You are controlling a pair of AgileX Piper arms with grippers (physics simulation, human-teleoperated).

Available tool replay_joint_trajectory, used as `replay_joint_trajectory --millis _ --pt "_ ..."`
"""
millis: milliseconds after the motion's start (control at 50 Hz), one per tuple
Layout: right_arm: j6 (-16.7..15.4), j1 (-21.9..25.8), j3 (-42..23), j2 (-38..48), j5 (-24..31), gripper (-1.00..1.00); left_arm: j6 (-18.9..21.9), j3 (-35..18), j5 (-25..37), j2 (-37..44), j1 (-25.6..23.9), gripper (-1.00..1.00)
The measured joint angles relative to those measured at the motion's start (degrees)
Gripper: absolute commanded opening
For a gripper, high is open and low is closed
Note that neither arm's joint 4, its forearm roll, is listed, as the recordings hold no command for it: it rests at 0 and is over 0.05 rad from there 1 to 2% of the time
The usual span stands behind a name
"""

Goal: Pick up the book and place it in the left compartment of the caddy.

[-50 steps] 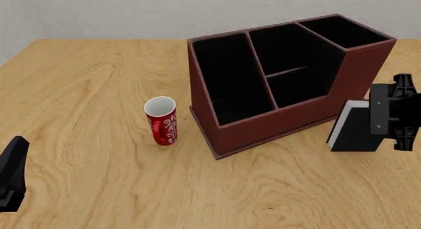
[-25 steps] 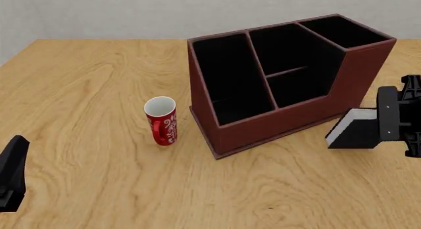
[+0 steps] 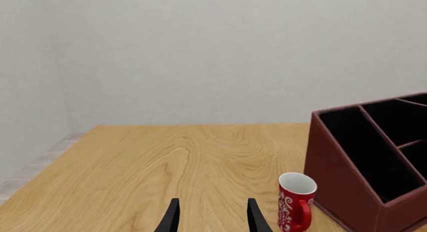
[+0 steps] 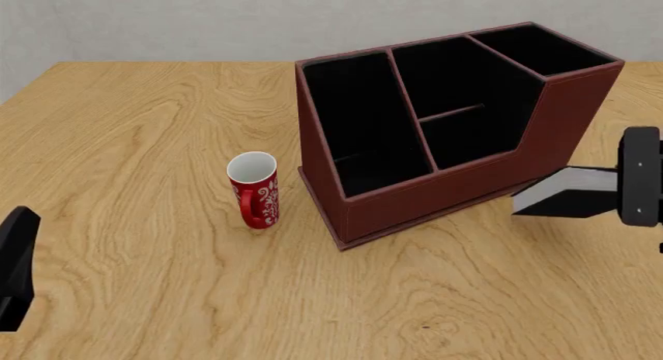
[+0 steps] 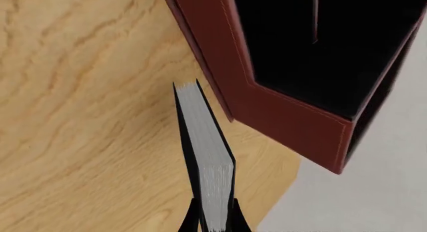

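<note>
Looking through the left wrist view first, I see my left gripper (image 3: 213, 219) spread and empty over the table (image 3: 153, 162), the red mug (image 3: 295, 202) and caddy (image 3: 347, 177) at lower right; nothing readable, only white swirls on the mug. From the front view, the book (image 4: 567, 199) hangs at right, off the table, beside the caddy's right end; the left compartment (image 4: 358, 127) waits unfilled, so I judge pickup done, placement pending. Through the right wrist view, my right gripper (image 5: 213, 219) pinches the book at bottom centre; no title shows.
</note>
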Motion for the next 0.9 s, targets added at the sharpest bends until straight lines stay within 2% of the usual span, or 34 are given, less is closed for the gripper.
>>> replay_joint_trajectory --millis 200,380,560,900 --pt "1.64 0.48 -1.06 -5.1 5.54 -1.0 -0.21 -0.58 0.1 0.0 -0.71 1.0" --pt "6.93 3.64 -1.84 -9.95 11.33 -1.0 -0.4 -1.15 0.18 0.0 -1.62 1.0" --pt "13.61 6.34 -3.34 -14.17 17.94 -1.0 -0.64 -0.86 -0.23 0.0 -2.42 1.0" --pt "30.24 12.08 -11.85 -17.59 31.34 -1.0 -1.09 -0.22 -0.83 0.0 -3.71 1.0"
